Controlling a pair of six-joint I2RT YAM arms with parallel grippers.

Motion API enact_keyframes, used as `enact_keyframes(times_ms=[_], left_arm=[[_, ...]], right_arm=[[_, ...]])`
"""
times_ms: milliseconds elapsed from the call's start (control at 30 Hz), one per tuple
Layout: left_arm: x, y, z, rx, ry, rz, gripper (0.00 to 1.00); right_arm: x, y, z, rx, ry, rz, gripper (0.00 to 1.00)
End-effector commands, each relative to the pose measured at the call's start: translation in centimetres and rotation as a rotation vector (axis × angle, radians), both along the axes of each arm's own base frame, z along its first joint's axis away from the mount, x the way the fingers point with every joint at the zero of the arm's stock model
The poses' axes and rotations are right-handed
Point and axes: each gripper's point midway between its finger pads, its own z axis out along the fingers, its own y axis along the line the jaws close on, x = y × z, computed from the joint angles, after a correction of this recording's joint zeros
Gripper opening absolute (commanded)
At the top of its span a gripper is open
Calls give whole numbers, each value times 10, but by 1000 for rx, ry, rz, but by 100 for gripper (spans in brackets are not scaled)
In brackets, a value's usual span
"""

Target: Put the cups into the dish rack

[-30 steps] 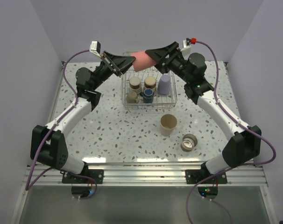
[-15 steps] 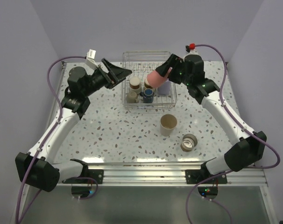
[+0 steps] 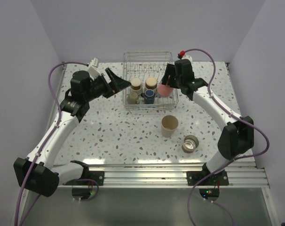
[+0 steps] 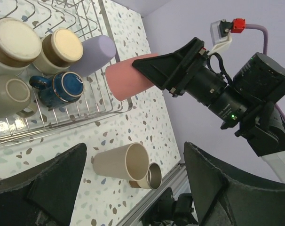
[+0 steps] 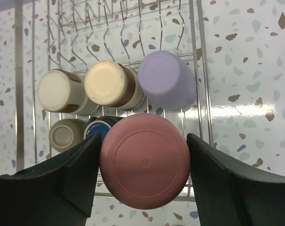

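The dish rack [image 3: 147, 54] stands at the far middle of the bench [image 3: 109, 132]. In its near half the left upturned cup [image 3: 136, 84] and the right upturned cup [image 3: 151, 83] stand side by side, with a tilted cup [image 5: 167, 84] just right of them. Before that row sit a low cup [image 3: 132, 97] on the left and the handled mug [image 3: 149, 96] on the right. The held cup [image 3: 164, 89] hangs between the fingers of the right hand [image 3: 167, 81], over the rack's near right part. The left hand [image 3: 124, 83] is just beside the rack's left wall. On the bench before the rack stands a tall cup [image 3: 170, 125]. A metal cup [image 3: 191, 143] lies nearer and to its right.

A coral-pink cup [image 5: 144, 160] hangs above the wire dish rack [image 3: 147, 63] (five cups [image 5: 167, 85] inside).
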Motion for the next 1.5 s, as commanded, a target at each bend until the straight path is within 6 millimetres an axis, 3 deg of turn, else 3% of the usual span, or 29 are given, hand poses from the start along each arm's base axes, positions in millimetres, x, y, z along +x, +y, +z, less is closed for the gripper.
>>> enact_keyframes(times_ms=[0, 133, 367, 833, 1233, 1300, 1333, 1367, 1467], left_arm=[[-1, 2, 1, 33, -32, -12, 86], [2, 1, -3, 47, -27, -21, 86], [8, -1, -9, 74, -20, -41, 85], [11, -1, -18, 116, 3, -58, 83], [11, 2, -16, 165, -3, -58, 83], [10, 3, -15, 164, -5, -56, 82], [10, 3, -14, 164, -6, -58, 83], [9, 3, -15, 166, -6, -57, 82], [8, 4, -13, 169, -11, -55, 82]], right_arm=[[15, -10, 15, -46, -66, -46, 0], [18, -14, -1, -87, -47, -55, 0], [18, -21, -46, -151, 7, -69, 0], [35, -20, -70, -163, -14, -125, 0], [19, 4, -104, -196, 17, -41, 0], [16, 7, -108, -200, 22, -25, 11], [16, 7, -107, -199, 17, -20, 20], [14, 8, -108, -201, 16, -14, 38], [12, 8, -108, -204, 14, -11, 58]])
